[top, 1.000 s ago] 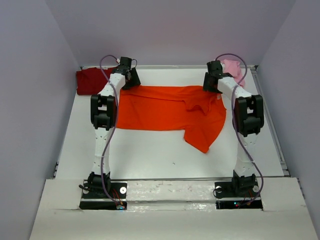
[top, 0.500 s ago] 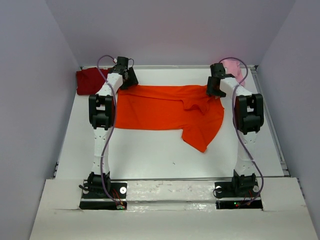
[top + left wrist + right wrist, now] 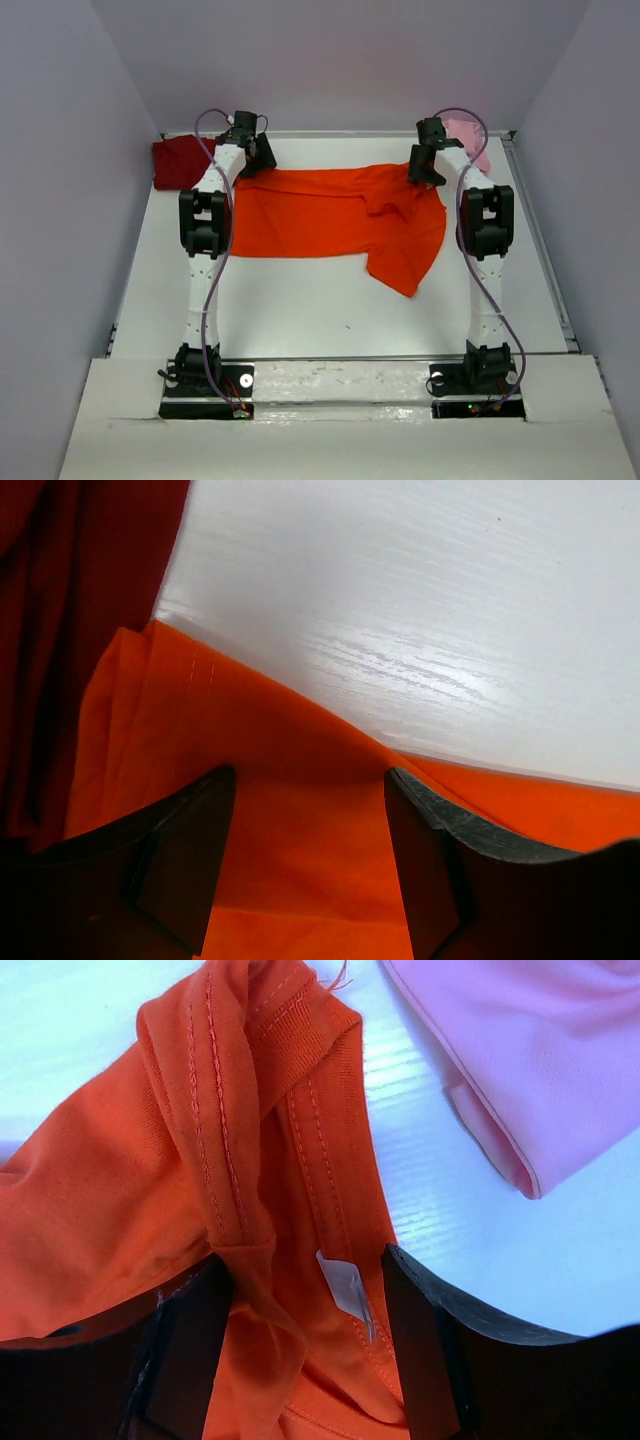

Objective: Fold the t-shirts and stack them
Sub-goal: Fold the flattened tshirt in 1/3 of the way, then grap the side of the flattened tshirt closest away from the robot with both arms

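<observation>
At far table (image 3: pixel 300 300) edge, left gripper (image 3: pixel 310 780) and right gripper (image 3: pixel 305 1260) both spread astride orange shirt (image 3: pixel 330 215). We fear right gripper pinching bunched collar (image 3: pixel 260 1110), skewing fold; left gripper snagging red shirt (image 3: pixel 60 600).

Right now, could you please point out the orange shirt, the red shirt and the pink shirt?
orange shirt (image 3: pixel 310 215), top view, middle of its body
red shirt (image 3: pixel 178 165), top view, its bunched middle
pink shirt (image 3: pixel 510 1050), right wrist view, flat cloth above its hem
</observation>
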{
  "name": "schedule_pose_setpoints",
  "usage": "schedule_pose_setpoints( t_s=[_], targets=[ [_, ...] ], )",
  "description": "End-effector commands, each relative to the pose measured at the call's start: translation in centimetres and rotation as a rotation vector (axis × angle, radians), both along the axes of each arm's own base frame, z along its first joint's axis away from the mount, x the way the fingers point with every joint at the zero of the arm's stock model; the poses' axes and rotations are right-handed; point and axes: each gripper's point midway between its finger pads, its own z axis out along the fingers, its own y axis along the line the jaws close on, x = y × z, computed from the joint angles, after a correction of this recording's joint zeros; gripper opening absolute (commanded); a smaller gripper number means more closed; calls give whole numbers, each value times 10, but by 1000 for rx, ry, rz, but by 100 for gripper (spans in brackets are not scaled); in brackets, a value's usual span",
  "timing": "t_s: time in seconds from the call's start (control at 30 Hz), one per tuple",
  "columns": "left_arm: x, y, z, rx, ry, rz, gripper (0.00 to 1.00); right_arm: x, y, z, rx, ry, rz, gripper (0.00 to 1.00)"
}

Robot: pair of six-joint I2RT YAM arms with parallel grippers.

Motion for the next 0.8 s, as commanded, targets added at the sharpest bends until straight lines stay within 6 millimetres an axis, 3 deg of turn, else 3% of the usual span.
schedule_pose_setpoints(
  t_s=[0.0,0.2,0.27,0.37,0.4,0.43,0.47,0.5,0.53,0.57,0.6,0.63,0.67,0.7,0.73,0.77],
  targets=[
    [11,0,26,-8,-57,-13,73,10,-1,1,23,-5,3,67],
    [24,4,42,12,-122,-10,73,24,-19,10,14,-38,-20,67],
    [25,4,49,12,-135,-6,72,25,-14,17,35,-45,2,67],
    [23,11,81,38,-184,29,72,25,-9,50,56,-97,39,67],
    [21,11,115,33,-243,35,72,25,-7,63,65,-122,45,67],
    [20,10,124,26,-274,42,72,22,-4,89,85,-175,56,66],
    [14,10,166,8,-352,45,72,21,0,102,107,-202,75,67],
    [11,8,177,-4,-385,44,72,14,2,130,118,-254,87,67],
    [6,8,202,-13,-427,43,72,12,4,123,125,-240,93,67],
    [0,6,214,-11,-452,36,72,4,4,155,134,-291,100,67],
    [-12,5,251,-16,-513,35,72,-2,10,167,162,-308,124,67],
    [-22,4,266,-14,-534,38,72,-8,13,178,178,-321,133,66],
    [-32,2,259,2,-524,34,72,-25,14,192,192,-333,139,66],
    [-53,-7,293,-8,-587,21,72,-35,20,196,222,-332,161,66],
    [-64,-8,278,13,-565,27,72,-50,26,180,235,-288,171,66],
    [-75,-13,279,20,-564,18,72,-65,32,199,241,-324,190,66]
  ],
)
